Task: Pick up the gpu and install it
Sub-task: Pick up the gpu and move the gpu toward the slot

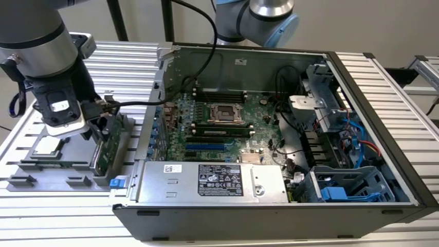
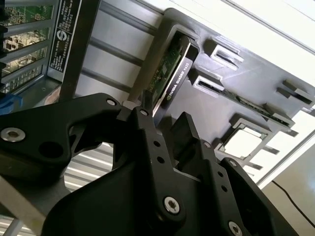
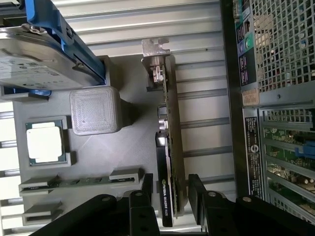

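Bright, even overhead light washes the ribbed table (image 1: 384, 77) beside the computer case (image 1: 274, 226) almost white in the exterior view, the case's interior sits dimmer under soft shadows, and in the second wrist view the table away from the case blows out to glare.

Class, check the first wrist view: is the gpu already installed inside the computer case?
No: the gpu stands on edge in the gray tray outside the case, with the gripper straddling it.

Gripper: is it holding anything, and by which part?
Nothing held yet. The gripper has its jaws open astride the gpu, at the end away from its bracket.
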You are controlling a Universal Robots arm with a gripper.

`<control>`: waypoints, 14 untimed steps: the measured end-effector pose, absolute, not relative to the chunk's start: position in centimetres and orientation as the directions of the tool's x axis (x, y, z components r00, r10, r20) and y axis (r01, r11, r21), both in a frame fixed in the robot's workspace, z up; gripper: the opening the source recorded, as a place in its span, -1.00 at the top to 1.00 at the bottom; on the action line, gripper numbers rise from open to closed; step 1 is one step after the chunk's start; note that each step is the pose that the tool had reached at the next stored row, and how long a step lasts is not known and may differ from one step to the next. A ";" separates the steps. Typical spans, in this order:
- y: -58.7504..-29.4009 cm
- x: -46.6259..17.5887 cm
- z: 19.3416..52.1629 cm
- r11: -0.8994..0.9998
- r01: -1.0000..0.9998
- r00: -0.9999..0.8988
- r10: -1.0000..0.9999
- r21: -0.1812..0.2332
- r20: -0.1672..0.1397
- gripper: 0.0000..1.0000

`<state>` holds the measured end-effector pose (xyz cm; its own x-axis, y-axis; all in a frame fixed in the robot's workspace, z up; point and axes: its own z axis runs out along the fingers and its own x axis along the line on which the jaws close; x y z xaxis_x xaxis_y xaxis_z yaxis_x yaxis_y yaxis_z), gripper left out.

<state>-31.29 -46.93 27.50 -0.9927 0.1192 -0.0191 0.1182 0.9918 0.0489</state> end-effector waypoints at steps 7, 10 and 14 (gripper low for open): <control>-46.9 -31.3 26.9 0.992 0.118 -0.993 0.119 0.049 -0.019 -1.00; -46.9 -31.3 26.6 0.992 0.118 -0.993 0.119 0.049 -0.019 -1.00; -46.9 -31.3 26.2 0.992 0.118 -0.993 0.119 0.049 -0.019 -1.00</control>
